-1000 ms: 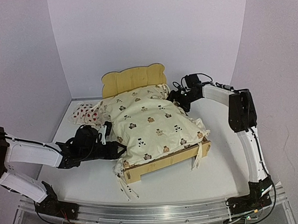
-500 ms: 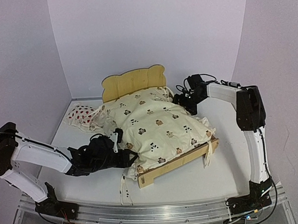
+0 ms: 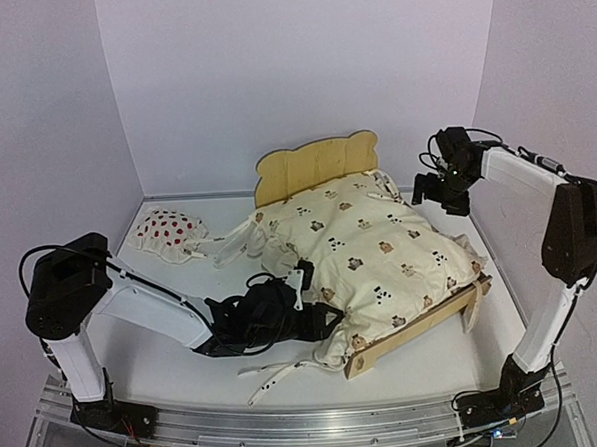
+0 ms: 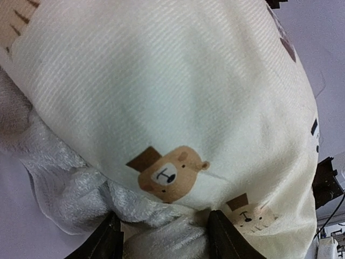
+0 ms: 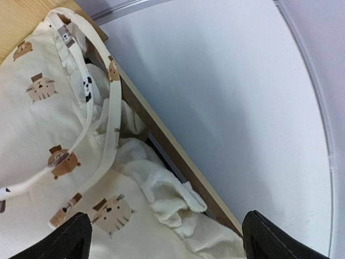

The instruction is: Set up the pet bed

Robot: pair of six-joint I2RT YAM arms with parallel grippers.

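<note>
1. Pinching is what we see at the left fingers [image 4: 110, 240]: a fold of the fleecy underside of the cover [image 3: 380, 244] is bunched between them. We read the left gripper [image 3: 288, 309] as clamped on the cover at its near corner.
2. The right fingers [image 5: 73, 237] stand wide apart with nothing between them. The right gripper [image 3: 443, 189] hangs just beside the far right corner of the bed [image 3: 316, 168].
3. The bed sits aslant on the table [image 3: 437, 376], headboard toward the back wall and foot rail toward us. The cover lies puffed over it and hides the base. The cover's ties [image 3: 276, 375] trail on the table by the near corner.
4. The strawberry pillow [image 3: 169, 230] lies on the table left of the bed, apart from the frame.
5. Step in hand, as we judge it: seating the cover inside the rails. To do it well we would draw the held corner low and slowly, so the light frame does not skid. The right gripper could tuck the far edge, where fleece spills over the bed's right side.
6. Risk, as we see it: ties snagging under the frame.
</note>
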